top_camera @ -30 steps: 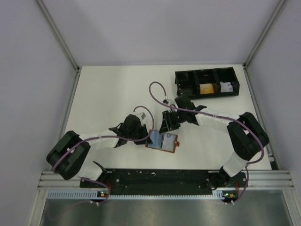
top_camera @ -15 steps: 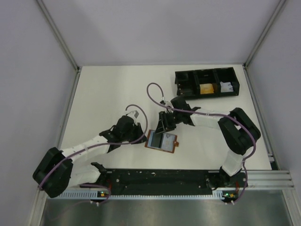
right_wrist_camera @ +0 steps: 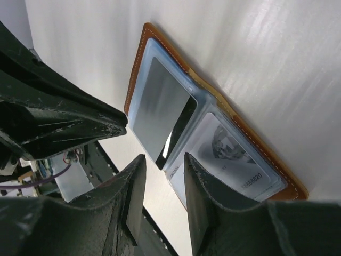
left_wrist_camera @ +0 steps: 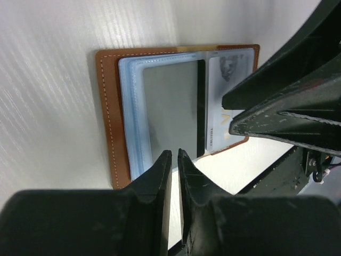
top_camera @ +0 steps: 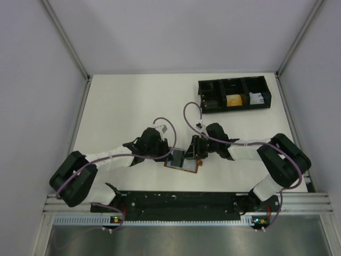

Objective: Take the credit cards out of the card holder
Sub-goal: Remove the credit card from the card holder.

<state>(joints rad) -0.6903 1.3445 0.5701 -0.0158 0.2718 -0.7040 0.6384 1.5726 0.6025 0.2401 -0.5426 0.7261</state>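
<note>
left hand (left_wrist_camera: 174,153) barely parted, right hand (right_wrist_camera: 164,158) part open, both empty over the card holder (left_wrist_camera: 109,112)

This is a robotics lab test cell. A bare white table (top_camera: 128,106) is boxed in by plain grey panels (top_camera: 32,96) set in aluminium posts (top_camera: 66,40). An extruded metal rail (top_camera: 298,201) runs along the near edge. The left arm (top_camera: 114,159) and right arm (top_camera: 245,152) are bolted there side by side, and no household furnishing shows.
</note>
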